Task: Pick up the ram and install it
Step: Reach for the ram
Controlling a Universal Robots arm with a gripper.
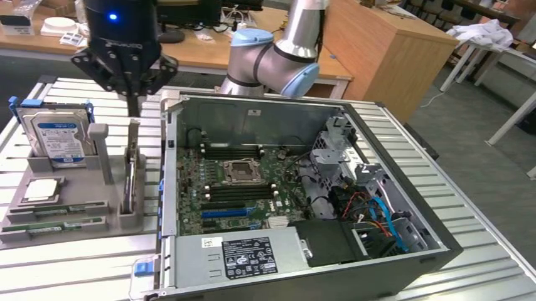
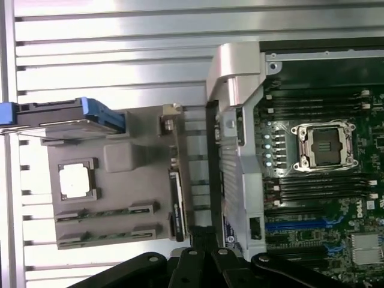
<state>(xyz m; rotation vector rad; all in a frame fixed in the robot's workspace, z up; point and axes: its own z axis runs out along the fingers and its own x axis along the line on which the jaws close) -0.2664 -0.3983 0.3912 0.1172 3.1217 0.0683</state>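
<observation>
Gripper (image 1: 134, 94) pointing straight down, jaws closed tight together — silver-and-blue arm (image 1: 280, 59) bent behind it

Exterior view looks down obliquely, wrist view straight down; both share tray (image 1: 81, 188) (image 2: 120, 186), motherboard (image 1: 285, 164) (image 2: 366, 144).

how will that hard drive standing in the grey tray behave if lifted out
The hard drive is a metal-cased block, so likely stiff and heavy for its size. It stands on edge in the grey tray, so outside its slot it could tip. Its smooth label face may be slippery.
</observation>
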